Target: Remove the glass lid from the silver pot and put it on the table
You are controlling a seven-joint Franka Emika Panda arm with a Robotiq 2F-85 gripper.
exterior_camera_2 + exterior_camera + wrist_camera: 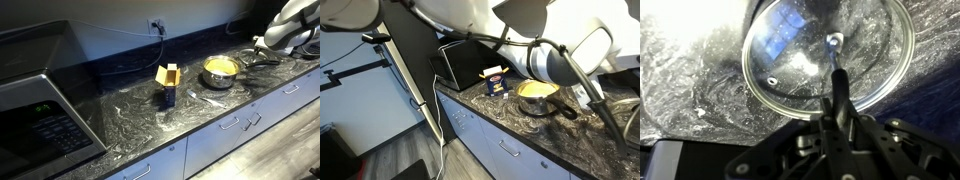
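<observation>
The glass lid [790, 50] fills the wrist view as a clear round disc with a metal rim, above the black marbled table [690, 80]. My gripper [836, 117] has its fingers closed together on the lid's small centre knob. I cannot tell whether the lid touches the table. The silver pot [221, 70] stands uncovered with its yellow inside showing, and it also shows in an exterior view [537, 92]. My gripper [262, 47] is to the side of the pot, clear of it.
A small yellow and blue box [167, 78] stands on the table [130, 120] between the pot and the black microwave [30, 100]. Box [495, 82] and microwave [455, 62] show in both exterior views. Pale drawers [505, 150] run below the table edge.
</observation>
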